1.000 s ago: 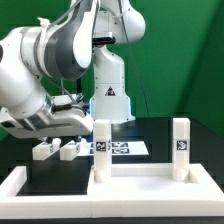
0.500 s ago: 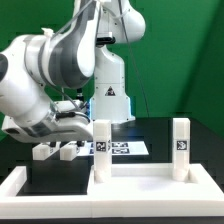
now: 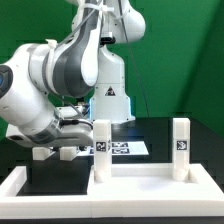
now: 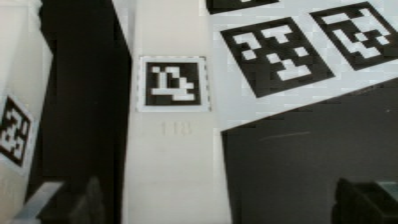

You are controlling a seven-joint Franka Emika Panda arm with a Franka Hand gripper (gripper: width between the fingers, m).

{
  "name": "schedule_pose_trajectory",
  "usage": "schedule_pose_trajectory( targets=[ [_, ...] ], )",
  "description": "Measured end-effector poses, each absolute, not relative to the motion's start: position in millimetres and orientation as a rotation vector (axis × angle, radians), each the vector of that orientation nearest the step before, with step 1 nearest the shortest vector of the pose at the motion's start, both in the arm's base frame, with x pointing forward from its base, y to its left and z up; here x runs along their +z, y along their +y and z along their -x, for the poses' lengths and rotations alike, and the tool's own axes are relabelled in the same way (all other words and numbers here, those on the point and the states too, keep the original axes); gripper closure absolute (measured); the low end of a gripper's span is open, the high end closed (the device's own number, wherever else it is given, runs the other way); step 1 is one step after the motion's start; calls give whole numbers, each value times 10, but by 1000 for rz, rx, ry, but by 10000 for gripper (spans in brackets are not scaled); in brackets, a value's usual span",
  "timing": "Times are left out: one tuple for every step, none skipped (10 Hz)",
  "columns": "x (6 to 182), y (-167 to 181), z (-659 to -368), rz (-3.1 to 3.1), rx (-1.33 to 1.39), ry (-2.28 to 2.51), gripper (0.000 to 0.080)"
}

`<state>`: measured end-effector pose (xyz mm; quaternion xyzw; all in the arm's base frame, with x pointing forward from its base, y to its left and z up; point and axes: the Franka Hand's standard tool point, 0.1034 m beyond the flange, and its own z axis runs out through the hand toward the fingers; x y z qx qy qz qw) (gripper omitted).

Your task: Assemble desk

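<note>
Wrist view: gripper [image 4: 214, 198] spread wide, fingers [image 4: 63, 200] clear of the white leg [image 4: 173, 150] lying between them. Square black-and-white marker [image 4: 173, 82] on the leg's face. Second leg [image 4: 15, 70] just beside. Marker board [image 4: 294, 50] beyond. Exterior view: desk slab [image 3: 140, 173] near the gripper, upright legs [image 3: 101, 150] on it.

Exterior view: bright, even light from above; white arm [image 3: 55, 85] carries soft sheen, no harsh glare, green backdrop [image 3: 190, 60] flat-lit. Faint shadow pools under arm on black counter [image 3: 60, 176]. Low-res, slightly soft throughout. Wrist view: dimmer, greyer; leg [image 4: 169, 150] & its marker [image 4: 173, 82] fairly crisp, jaws at frame edge dark, blurred, out of focus.
</note>
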<state>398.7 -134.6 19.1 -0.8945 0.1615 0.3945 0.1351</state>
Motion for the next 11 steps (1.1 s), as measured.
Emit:
schedule_pose_trajectory(
  targets=[
    [191, -1346, -3987, 2591, 1143, 468, 150],
    [187, -1345, -3981, 2591, 1145, 468, 150],
    [148, -1322, -3906, 2579, 1165, 473, 150],
    [112, -1263, -3826, 2569, 1188, 470, 150],
    [94, -1219, -3788, 2565, 1201, 464, 150],
    [97, -1226, -3796, 2566, 1198, 462, 150],
    [96, -1226, -3795, 2566, 1198, 462, 150],
    [96, -1226, -3794, 2566, 1198, 462, 276],
    [96, -1227, -3794, 2566, 1198, 462, 415],
    [96, -1227, -3794, 2566, 1199, 462, 512],
    [96, -1227, -3793, 2566, 1199, 462, 512]
  ],
)
